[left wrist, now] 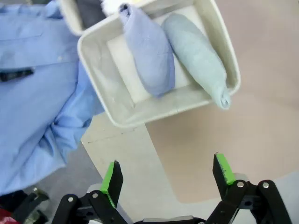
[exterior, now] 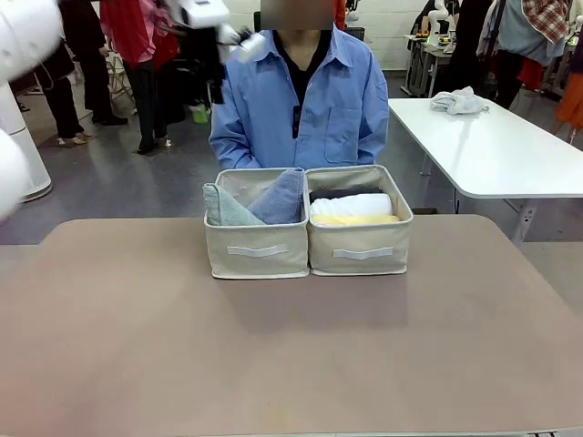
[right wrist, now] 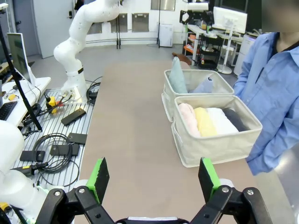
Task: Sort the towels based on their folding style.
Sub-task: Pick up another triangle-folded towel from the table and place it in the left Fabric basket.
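Beige fabric bins (exterior: 259, 250) hold every towel: lavender-blue cone towel (left wrist: 148, 51) and grey-green cone towel (left wrist: 198, 56) in one, four rolled towels (right wrist: 212, 122) beside. Left gripper (left wrist: 168, 175) and right gripper (right wrist: 154, 179) hang apart-jawed, empty; sorting looks finished.

I found myself operating in a robotics lab. A white robot arm (right wrist: 86, 28) stood on a metal base plate (right wrist: 56, 135) strewn with cables (right wrist: 51, 156) beside the desk (right wrist: 135, 140). Monitors (right wrist: 229, 18) and equipment carts (right wrist: 205, 53) lined the far wall, and further white work tables (exterior: 496, 150) stood on a grey floor (exterior: 118, 182).
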